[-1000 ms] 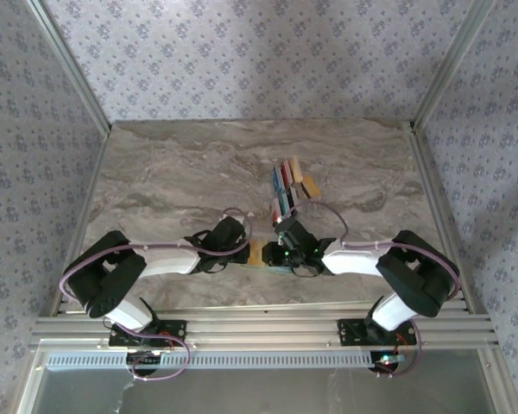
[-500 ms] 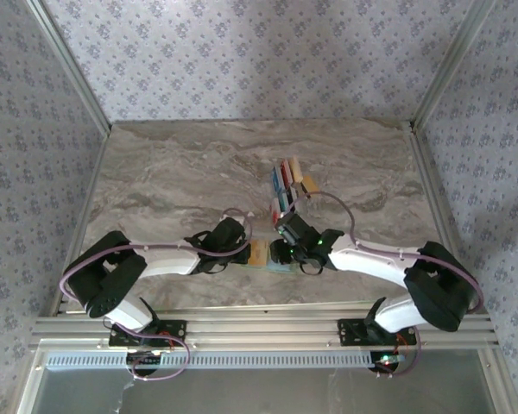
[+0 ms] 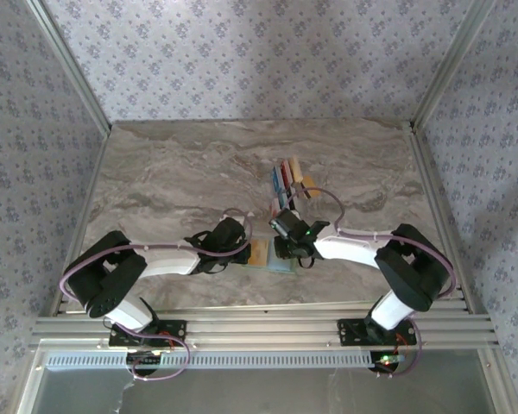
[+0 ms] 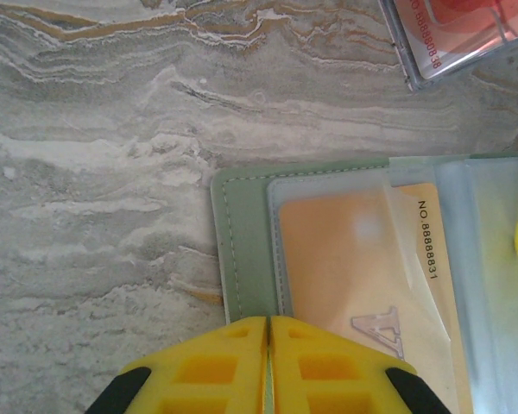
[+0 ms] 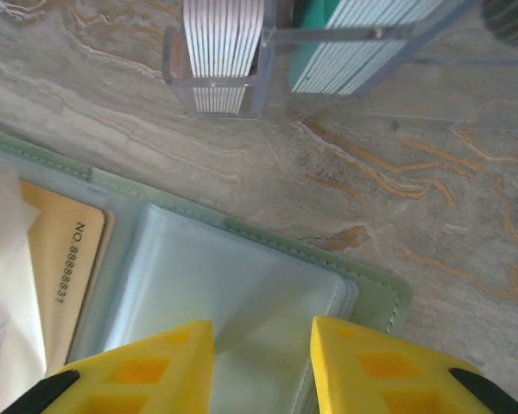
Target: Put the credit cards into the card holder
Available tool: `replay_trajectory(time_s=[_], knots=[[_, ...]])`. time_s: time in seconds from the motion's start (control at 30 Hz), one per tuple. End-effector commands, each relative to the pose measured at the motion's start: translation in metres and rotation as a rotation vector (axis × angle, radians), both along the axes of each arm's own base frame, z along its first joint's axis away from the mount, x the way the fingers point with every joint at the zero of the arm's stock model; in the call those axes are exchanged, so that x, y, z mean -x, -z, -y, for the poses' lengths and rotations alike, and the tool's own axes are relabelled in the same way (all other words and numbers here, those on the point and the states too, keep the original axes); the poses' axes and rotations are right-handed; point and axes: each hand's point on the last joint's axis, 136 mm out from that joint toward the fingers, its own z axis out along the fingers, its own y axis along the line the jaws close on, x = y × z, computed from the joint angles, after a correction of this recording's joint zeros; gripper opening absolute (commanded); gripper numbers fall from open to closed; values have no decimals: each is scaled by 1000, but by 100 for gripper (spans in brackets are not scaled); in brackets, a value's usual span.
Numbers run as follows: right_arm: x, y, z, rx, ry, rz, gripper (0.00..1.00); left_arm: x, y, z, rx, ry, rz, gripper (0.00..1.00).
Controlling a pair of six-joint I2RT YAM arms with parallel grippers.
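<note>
Two grippers work at the card holder [image 4: 242,250], seen from overhead and from each wrist.

L: the left gripper [image 4: 268,332] has its yellow fingers pressed together, tips meeting over the holder's stitched green border. You cannot tell from this view whether they pinch the cover or merely pin it down. Just ahead of those tips and to their right, a tan card [image 4: 337,259] lies in a frosted pocket, its numbered edge exposed.

R: the right gripper [image 5: 262,335] stands with jaws apart and nothing between them, over an empty pocket [image 5: 233,285] of the same holder. The tan card lies to its left. Ahead of the R fingers, past a strip of bare table [image 5: 432,190], the remaining credit cards [image 5: 223,52] (white-striped and teal nearest) stand on edge in a clear rack [image 5: 276,36].

Change over the last sec.: the R jaws have widened. The R elbow swung outward, then back in, and the wrist ended slightly farther forward, toward the rack. L arm and holder are unmoved.

Reading: you have prob. just released the tan card, so one card is only partly seated and several are left. The next move likely calls for moving the R gripper left to the tan card's exposed edge to finish seating it while L keeps the holder steady. Watch that the R fingers do not drag the pocket film.
</note>
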Motion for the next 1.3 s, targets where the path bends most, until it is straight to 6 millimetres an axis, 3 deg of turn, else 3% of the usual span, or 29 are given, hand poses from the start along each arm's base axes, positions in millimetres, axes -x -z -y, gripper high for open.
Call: replay_trajectory(time_s=[0.0, 0.1, 0.23, 0.43, 0.77, 0.8, 0.97, 1.27], knots=[[0, 7, 2, 56, -8, 12, 37, 20, 18, -3, -30, 45, -72, 11], [4, 13, 5, 78, -5, 10, 32, 19, 18, -3, -29, 45, -70, 11], [6, 11, 8, 84, 2, 22, 17, 20, 19, -3, -31, 45, -71, 11], [3, -8, 5, 72, 1, 75, 0, 22, 24, -5, -36, 40, -82, 11], [2, -31, -18, 2, -63, 101, 0, 26, 24, -2, -37, 46, -82, 10], [1, -31, -15, 22, -57, 105, 0, 26, 24, -2, -37, 47, -84, 10], [-4, -22, -2, 117, -25, 88, 24, 26, 26, -1, -39, 48, -87, 10], [-10, 2, 4, 166, -5, 44, 30, 26, 26, -1, -41, 52, -87, 10]])
